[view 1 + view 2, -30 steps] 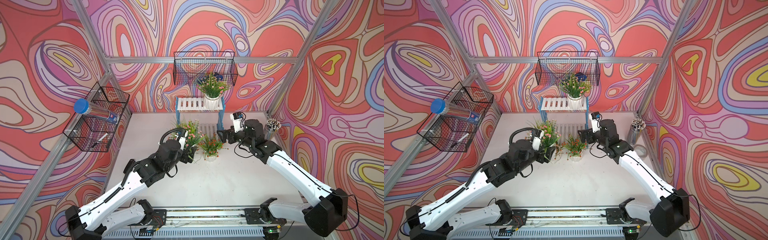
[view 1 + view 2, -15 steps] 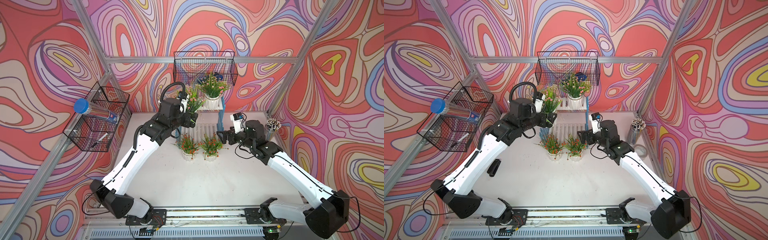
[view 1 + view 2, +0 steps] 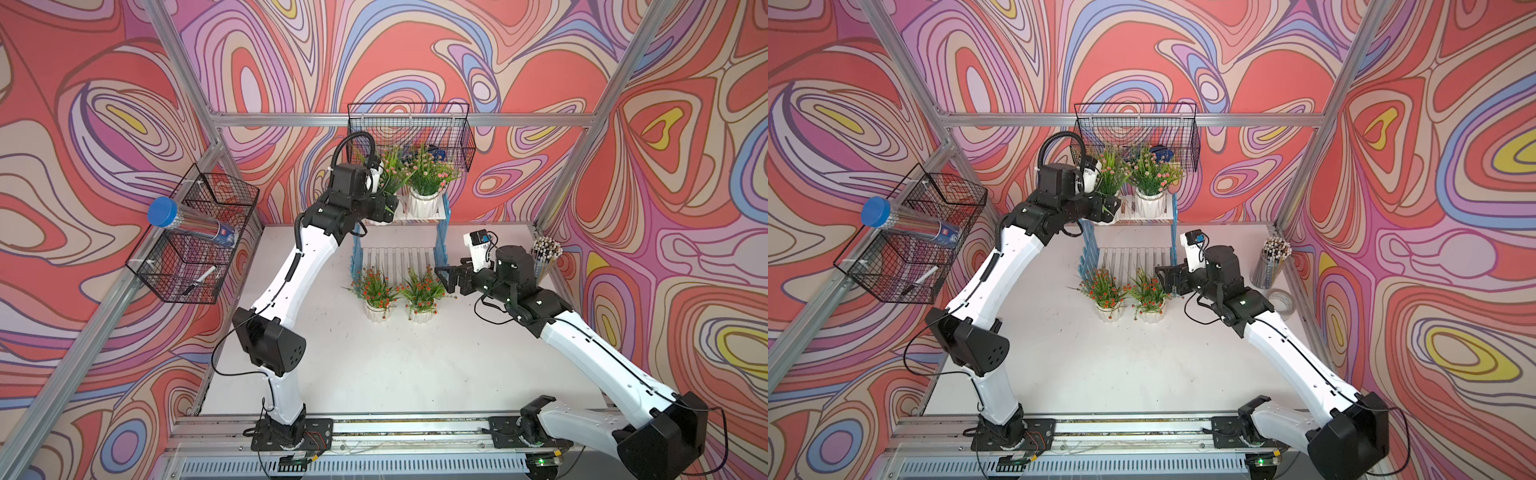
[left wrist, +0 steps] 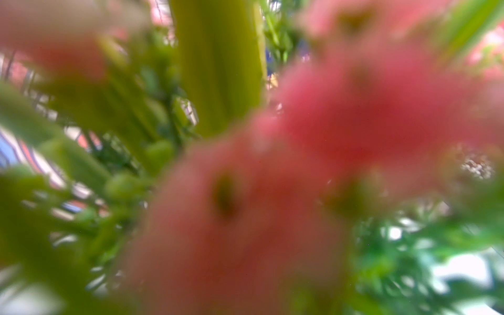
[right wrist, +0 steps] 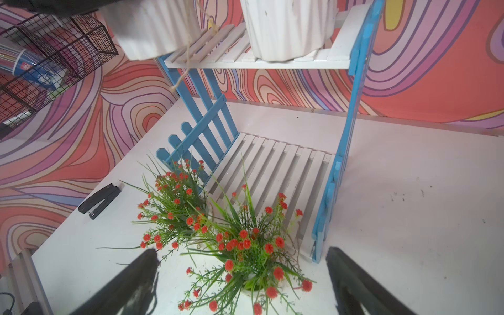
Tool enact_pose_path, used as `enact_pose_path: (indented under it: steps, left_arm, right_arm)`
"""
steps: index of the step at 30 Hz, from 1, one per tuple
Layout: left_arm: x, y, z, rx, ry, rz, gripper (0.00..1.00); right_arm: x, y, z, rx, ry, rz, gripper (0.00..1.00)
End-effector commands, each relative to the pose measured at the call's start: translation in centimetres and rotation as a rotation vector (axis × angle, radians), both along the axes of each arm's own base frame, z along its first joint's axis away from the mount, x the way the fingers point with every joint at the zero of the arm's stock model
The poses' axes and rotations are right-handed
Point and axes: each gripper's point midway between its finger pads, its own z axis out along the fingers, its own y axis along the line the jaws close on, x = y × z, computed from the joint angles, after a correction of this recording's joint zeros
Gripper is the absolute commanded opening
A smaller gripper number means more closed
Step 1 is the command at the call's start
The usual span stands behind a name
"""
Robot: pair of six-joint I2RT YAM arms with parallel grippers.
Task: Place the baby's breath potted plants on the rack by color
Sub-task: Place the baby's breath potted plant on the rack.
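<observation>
Right wrist view: red-orange plant (image 5: 246, 272) just ahead of spread right gripper (image 5: 241, 252).

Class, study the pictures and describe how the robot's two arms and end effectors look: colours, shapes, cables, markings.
The left arm and right arm share smooth white shells, bulky black joints and thin black cables. A black corrugated hose loops over the left wrist. The right end effector has two black fingers; a white, blue-topped camera module sits behind it.
</observation>
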Motion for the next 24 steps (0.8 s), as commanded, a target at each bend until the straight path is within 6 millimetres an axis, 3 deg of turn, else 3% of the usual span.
enact_pose_path:
  steps: [1, 12, 24]
  left_arm:
    - [1.0, 0.2, 3.6, -0.031, -0.096, -0.014, 0.67]
    - [4.6, 0.6, 1.9, -0.038, -0.101, 0.023, 0.68]
    - [6.7, 0.2, -0.3, -0.02, -0.103, 0.041, 0.68]
  right_arm:
    - [-0.6, 0.0, 0.1, 0.011, 0.004, 0.005, 0.98]
    - [-1.4, -0.4, -1.7, -0.005, 0.039, 0.006, 0.98]
    - [-1.5, -0.6, -2.2, 0.014, 0.052, -0.013, 0.98]
